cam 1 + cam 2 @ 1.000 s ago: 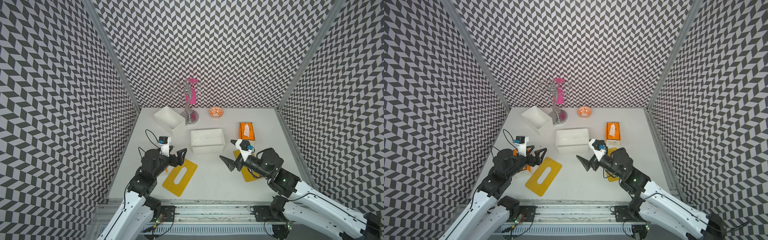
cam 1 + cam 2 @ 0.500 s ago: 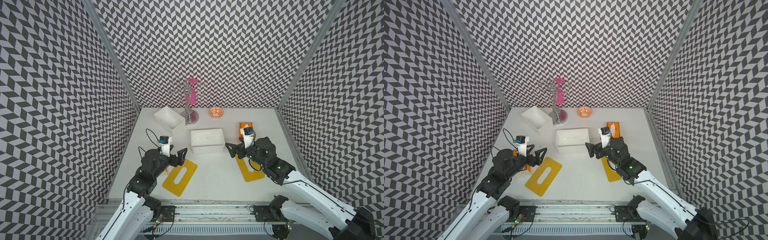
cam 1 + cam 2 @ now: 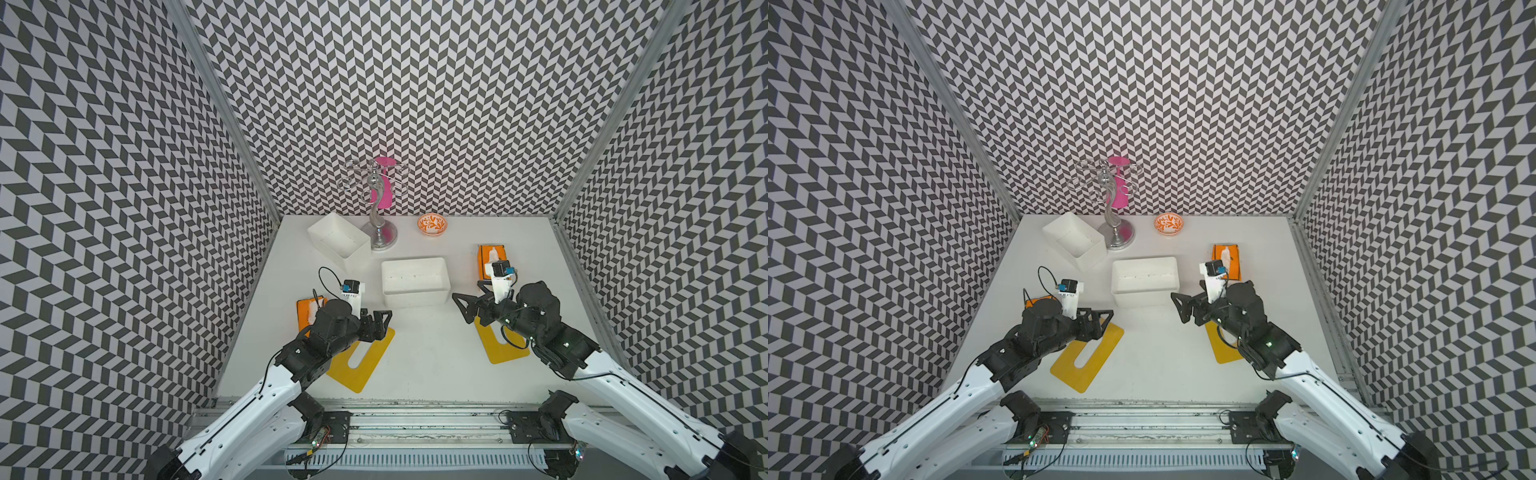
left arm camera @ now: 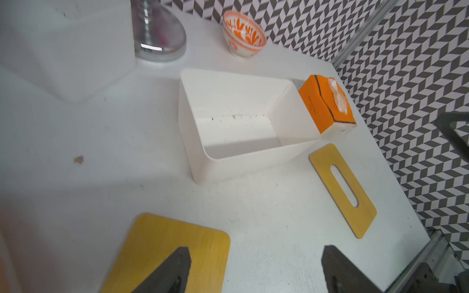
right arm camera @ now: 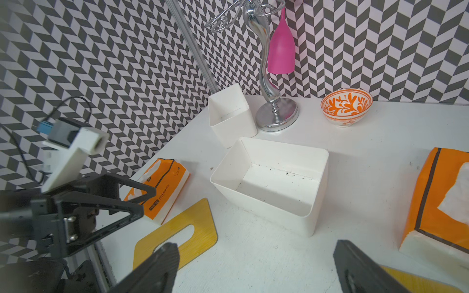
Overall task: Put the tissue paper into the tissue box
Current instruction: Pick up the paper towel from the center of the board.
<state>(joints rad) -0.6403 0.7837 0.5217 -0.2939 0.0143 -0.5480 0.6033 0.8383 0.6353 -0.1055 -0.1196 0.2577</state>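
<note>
Yellow slotted lids lie nearest me, both off: the left lid (image 3: 361, 361) at 7 o'clock under my left wrist, the right lid (image 3: 503, 345) at 4 o'clock under my right forearm. My left fingers (image 3: 382, 321) hang apart and empty, a little lower and farther right than a second ago. My right fingers (image 3: 467, 303), also wide apart and empty, have turned but shifted only a little and now hover beside the right end of the open, empty tissue box (image 3: 415, 297). I read that as lining up on the right tissue pack (image 3: 492, 251) just beyond; nothing is gripped yet. The left tissue pack (image 3: 306, 309) sits at 9 o'clock, half hidden by my left arm. Farther off, from 11 to 12 o'clock, the spare white box (image 3: 353, 257), silver stand (image 3: 382, 239) with its pink glass (image 3: 384, 187), and patterned bowl (image 3: 432, 224) stand clear of that route.
</note>
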